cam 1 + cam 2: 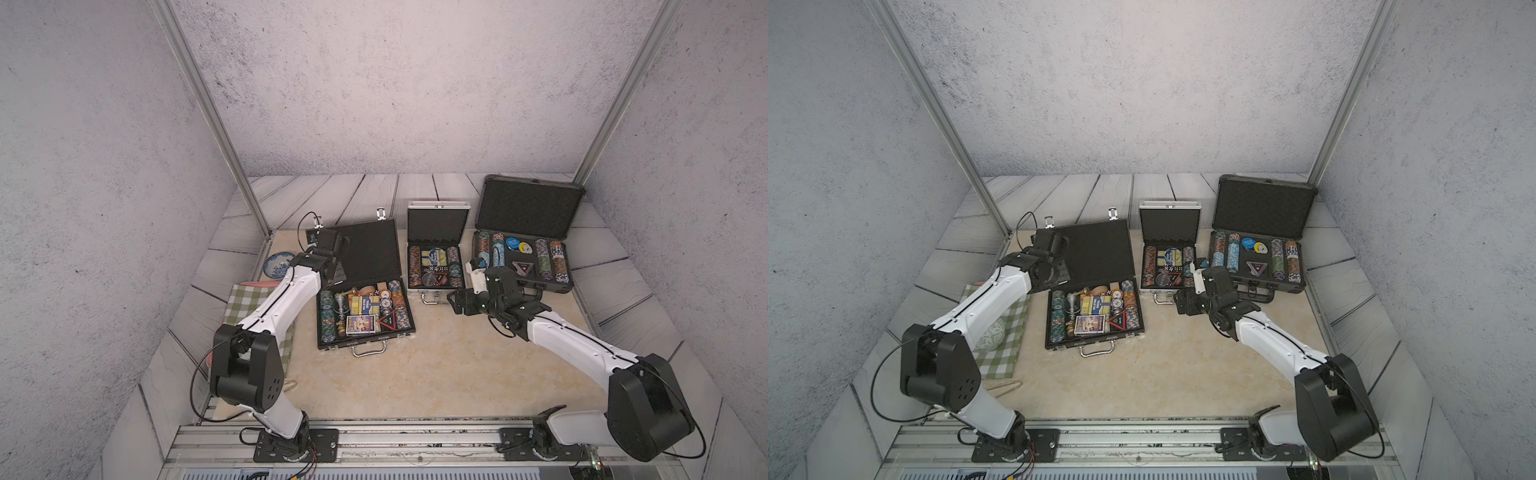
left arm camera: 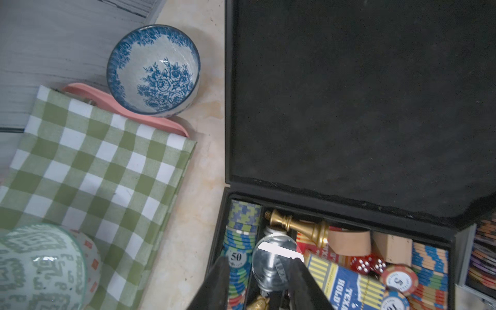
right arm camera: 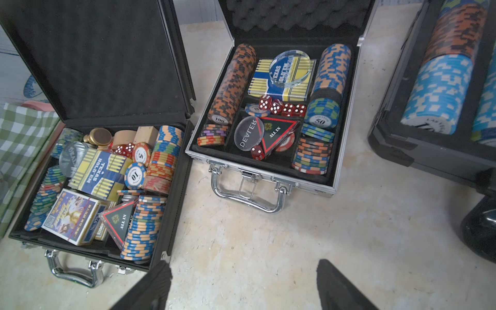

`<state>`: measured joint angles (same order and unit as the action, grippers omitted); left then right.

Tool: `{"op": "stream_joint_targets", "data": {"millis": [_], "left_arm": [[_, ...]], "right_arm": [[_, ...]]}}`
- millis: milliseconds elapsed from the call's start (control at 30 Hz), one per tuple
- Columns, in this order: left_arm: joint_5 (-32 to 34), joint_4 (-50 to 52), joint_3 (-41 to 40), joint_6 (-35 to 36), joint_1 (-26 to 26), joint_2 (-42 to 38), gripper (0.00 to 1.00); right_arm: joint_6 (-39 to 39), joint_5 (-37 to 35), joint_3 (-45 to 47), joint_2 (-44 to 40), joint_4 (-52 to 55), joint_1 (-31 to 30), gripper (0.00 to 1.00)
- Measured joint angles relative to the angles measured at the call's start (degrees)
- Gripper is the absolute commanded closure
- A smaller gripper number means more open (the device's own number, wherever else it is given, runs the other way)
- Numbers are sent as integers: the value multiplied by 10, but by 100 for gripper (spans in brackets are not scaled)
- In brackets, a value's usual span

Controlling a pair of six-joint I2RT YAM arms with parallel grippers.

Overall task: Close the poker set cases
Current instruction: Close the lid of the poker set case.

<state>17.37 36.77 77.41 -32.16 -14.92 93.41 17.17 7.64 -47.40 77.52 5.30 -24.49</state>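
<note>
Open-lidded on table [image 1: 436,365]: black flat case [image 1: 370,249], silver case [image 1: 436,224], dark-grey case [image 1: 528,208]; left claw [image 2: 260,261] half-released above the black one; right claw [image 3: 243,264] released wide, empty

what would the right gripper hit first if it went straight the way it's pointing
Likely the bare tabletop just short of the chrome handle of the silver case. The right gripper, jaws open, points there; depth is unclear, so the handle could come first.

Open black case [image 2: 349,94] filling the frame's right, chips [image 2: 429,265], dice [image 2: 366,264] and gold chess piece [image 2: 298,226] inside, claw [image 2: 260,261] parted at bottom centre, blue floral bowl [image 2: 153,69] upper left, checked cloth [image 2: 94,166] below.
</note>
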Motion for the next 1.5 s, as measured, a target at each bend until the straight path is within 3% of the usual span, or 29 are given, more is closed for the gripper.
{"op": "stream_joint_targets", "data": {"millis": [700, 1500], "left_arm": [[7, -61, 63, 133, 75, 92, 71], [-133, -165, 57, 181, 131, 136, 78]], "right_arm": [[27, -2, -74, 94, -4, -53, 17], [28, -8, -99, 126, 4, -93, 17]]}}
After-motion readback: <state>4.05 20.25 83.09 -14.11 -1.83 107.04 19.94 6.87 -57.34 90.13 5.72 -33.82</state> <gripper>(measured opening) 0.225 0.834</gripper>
